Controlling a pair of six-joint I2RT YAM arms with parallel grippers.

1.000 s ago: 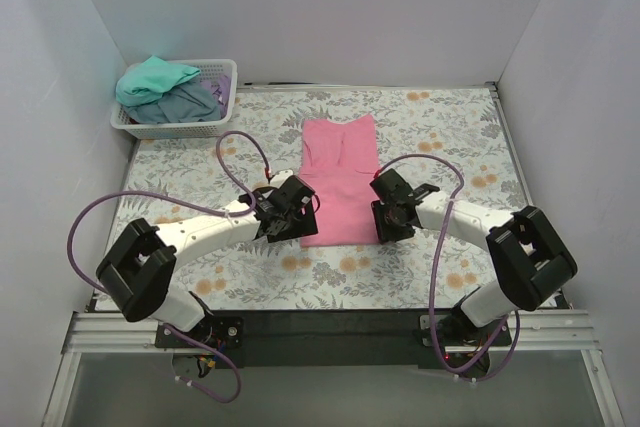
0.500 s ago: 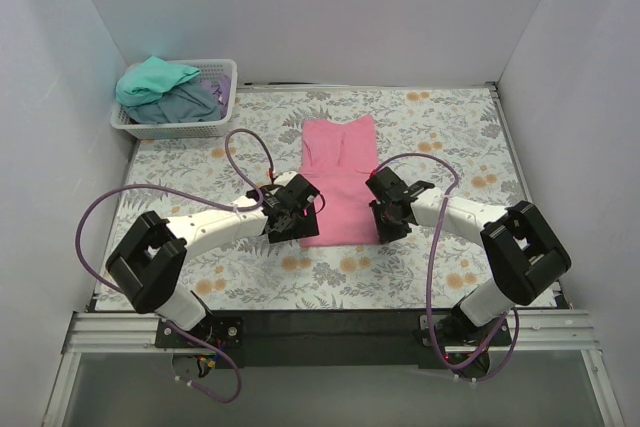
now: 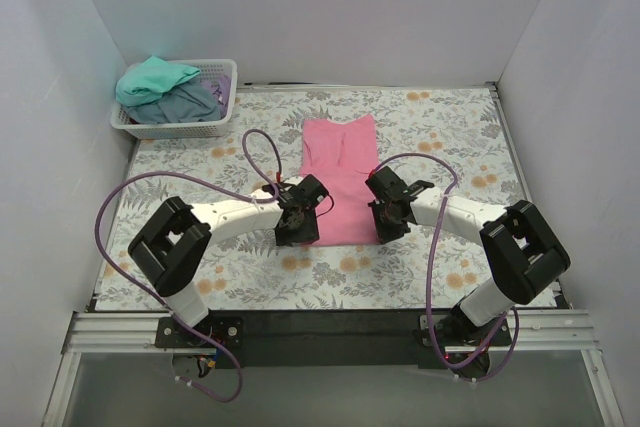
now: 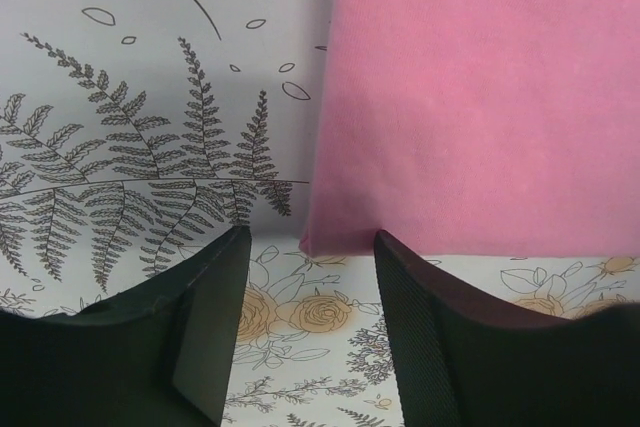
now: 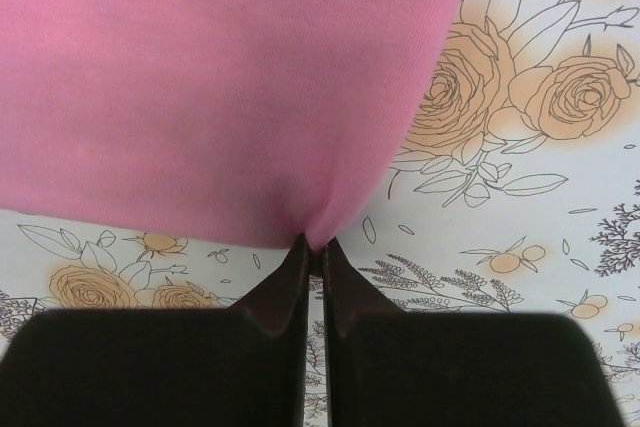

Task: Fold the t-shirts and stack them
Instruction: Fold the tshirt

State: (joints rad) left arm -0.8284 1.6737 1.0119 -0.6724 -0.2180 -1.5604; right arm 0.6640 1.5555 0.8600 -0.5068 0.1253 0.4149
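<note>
The pink t-shirt (image 3: pixel 338 175) lies flat in the middle of the bench (image 3: pixel 450 137), folded into a long narrow strip that runs away from the arms, its neck end toward the back wall and its hem end nearest the two arm bases. Both arms reach in low to that near end, one at each corner.

The left gripper (image 3: pixel 300 235) sits at the near left corner of the shirt. From its wrist camera the two black fingers (image 4: pixel 200 317) stand apart, and the corner of the pink cloth (image 4: pixel 470 97) lies just ahead of the gap between them, flat on the flower-printed bench. Nothing is between the pads; the cloth there looks smooth and undisturbed.

The right gripper (image 3: pixel 383 230) is at the near right corner. In its wrist view the fingers (image 5: pixel 270 347) are pressed together with only a thin slit between them, and the hem of the pink t-shirt (image 5: pixel 220 77) comes to a small pucker right at their tips, so it looks pinched on the edge of the cloth. The rest of that corner lies flat on the bench.

Well apart from all this, in the far left corner of the bench, a white lattice basket (image 3: pixel 170 129) holds a teal t-shirt (image 3: pixel 155 77) heaped on top of a grey-blue t-shirt (image 3: pixel 188 105), with a bit of lilac cloth (image 3: pixel 216 83) showing at the basket's right side.
</note>
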